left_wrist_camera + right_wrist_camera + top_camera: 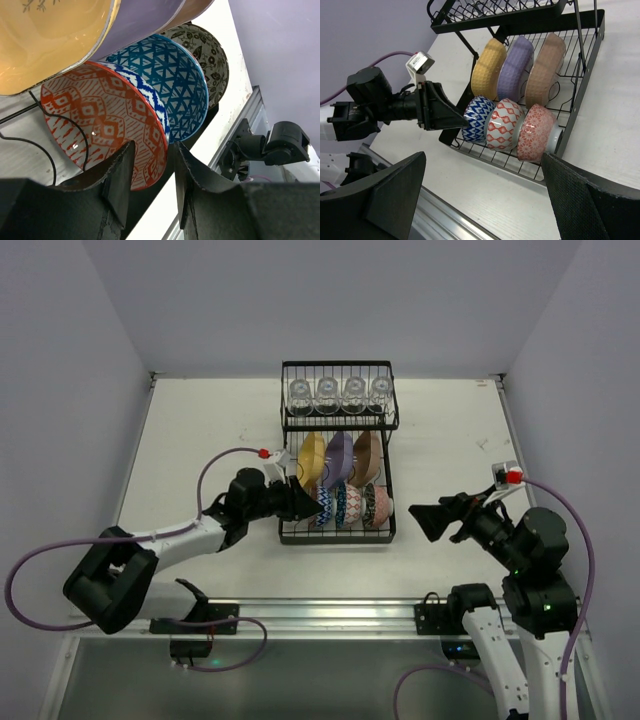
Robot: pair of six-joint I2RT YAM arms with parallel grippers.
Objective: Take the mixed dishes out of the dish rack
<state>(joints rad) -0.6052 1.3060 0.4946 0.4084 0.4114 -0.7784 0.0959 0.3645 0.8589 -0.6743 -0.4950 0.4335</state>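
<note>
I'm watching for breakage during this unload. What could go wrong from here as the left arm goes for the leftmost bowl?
1. The left gripper has its jaws astride only the thin rim of the red-lined bowl. An edge pinch like that may slip once lifted.
2. That bowl sits tight against the blue-triangle bowl, so pulling it could drag or tip its neighbour.
3. The yellow plate stands close above, and a straight lift might knock it.

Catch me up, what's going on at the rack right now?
The left hand has its fingers either side of the rim of the leftmost bowl in the dish rack, not visibly clamped yet. The right hand hovers open and empty to the rack's right. All four glasses, three plates and three bowls are in the rack.
</note>
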